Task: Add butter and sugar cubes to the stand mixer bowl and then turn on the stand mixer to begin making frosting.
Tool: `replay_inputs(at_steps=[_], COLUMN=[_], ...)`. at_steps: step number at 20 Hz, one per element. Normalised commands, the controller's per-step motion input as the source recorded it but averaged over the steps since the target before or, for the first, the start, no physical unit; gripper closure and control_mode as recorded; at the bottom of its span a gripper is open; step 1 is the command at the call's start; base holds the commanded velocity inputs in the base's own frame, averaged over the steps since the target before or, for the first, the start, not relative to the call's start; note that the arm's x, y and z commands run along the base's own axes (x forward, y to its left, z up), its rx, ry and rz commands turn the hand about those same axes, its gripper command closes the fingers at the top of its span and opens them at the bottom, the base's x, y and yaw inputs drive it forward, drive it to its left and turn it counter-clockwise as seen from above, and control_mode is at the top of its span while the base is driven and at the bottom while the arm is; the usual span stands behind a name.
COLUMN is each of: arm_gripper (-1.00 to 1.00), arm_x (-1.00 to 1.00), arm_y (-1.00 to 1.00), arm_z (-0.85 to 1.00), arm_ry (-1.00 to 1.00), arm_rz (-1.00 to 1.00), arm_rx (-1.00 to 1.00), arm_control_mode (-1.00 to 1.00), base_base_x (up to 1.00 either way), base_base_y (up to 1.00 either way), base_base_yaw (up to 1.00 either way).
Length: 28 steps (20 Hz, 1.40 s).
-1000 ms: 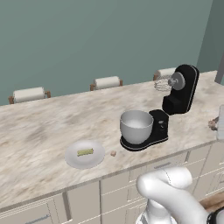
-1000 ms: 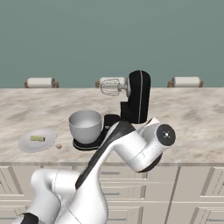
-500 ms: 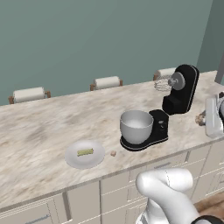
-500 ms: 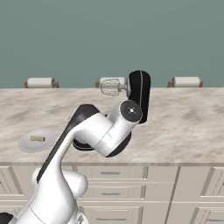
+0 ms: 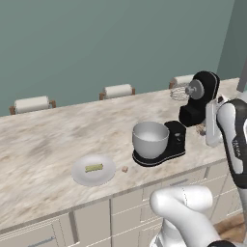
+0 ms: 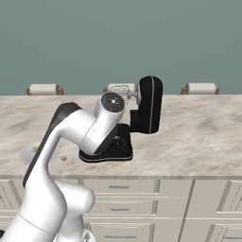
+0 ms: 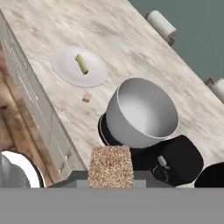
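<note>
Because it is small, hard and light, the sugar cube [image 7: 110, 166] should carry easily but could crumble at its corners or pop out sideways under a hard squeeze. Flat opposite faces are the place to pinch it. In the hand view it sits right at the gripper [image 7: 110, 176], speckled brown. The jaws seem to be closed on it, though the cube hides the fingertips, so the contact itself cannot be confirmed.

Just beyond it lies the stand mixer bowl [image 7: 142, 111], open-topped, with nothing visible inside, seated on the black base of the stand mixer [image 5: 200, 99]. The mixer's head is tilted back, with the whisk raised clear of the bowl.

A second cube [image 5: 125, 169] rests on the counter [image 5: 48, 140], near its front edge and just left of the mixer base. Further left, the butter [image 5: 94, 167] lies flat on a white plate [image 5: 82, 176]. The butter will likely be soft and greasy, so it is best gripped across its narrow width near the middle, and gently. Three paper towel rolls line the far wall.
</note>
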Motion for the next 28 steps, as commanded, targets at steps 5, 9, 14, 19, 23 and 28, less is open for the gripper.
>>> replay_inputs(at_steps=[5,9,14,19,23,28], arm_gripper=[1.00,1.00,1.00,1.00,1.00,1.00], arm_x=[0.33,0.39,0.40,0.42,0.47,0.47], arm_y=[0.43,0.44,0.38,0.31,0.06,0.00], arm_z=[0.00,-0.02,-0.18,-0.34,-0.40,-0.33], arm_ry=[0.08,0.12,0.12,0.09,0.01,0.00], arm_rz=[0.00,0.00,0.00,0.00,0.00,0.00], arm_rx=[-0.02,-0.04,-0.08,-0.11,-0.06,-0.01], arm_control_mode=[-1.00,-1.00,-1.00,-1.00,-1.00,-1.00], base_base_x=[0.00,0.00,0.00,0.00,0.00,0.00], base_base_y=[0.00,0.00,0.00,0.00,0.00,0.00], base_base_yaw=[0.00,0.00,0.00,0.00,0.00,0.00])
